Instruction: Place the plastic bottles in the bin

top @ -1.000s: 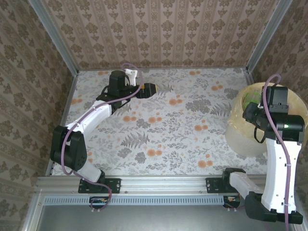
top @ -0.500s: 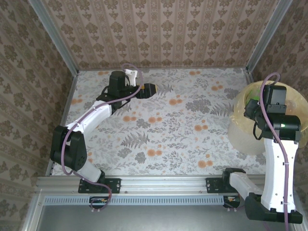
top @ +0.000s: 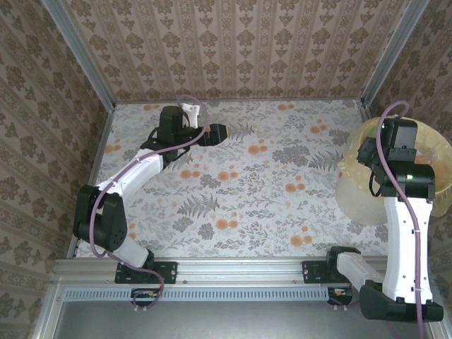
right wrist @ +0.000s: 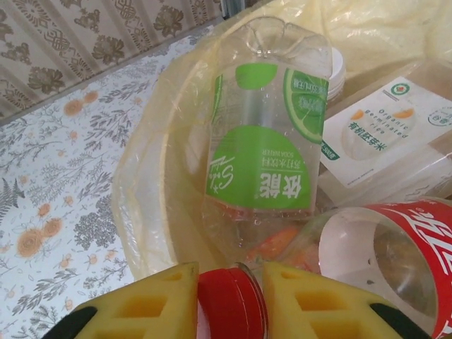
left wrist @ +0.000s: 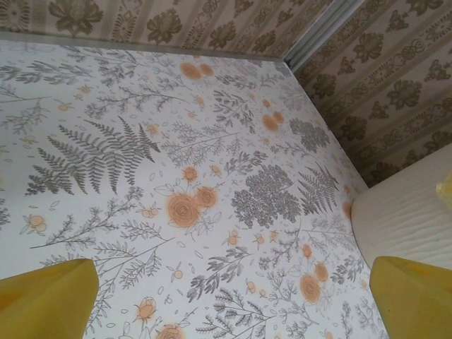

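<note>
Right wrist: bottle [right wrist: 258,162] points base-first away from right end effector [right wrist: 229,296].

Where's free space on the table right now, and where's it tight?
Free: the whole floral table between the left hand and the bin. Crowded: inside the bin, where bottles pile under the right hand, partly open around a red-capped bottle.

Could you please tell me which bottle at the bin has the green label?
The tall clear bottle in the middle; the lower-right bottle wears a red label.
</note>
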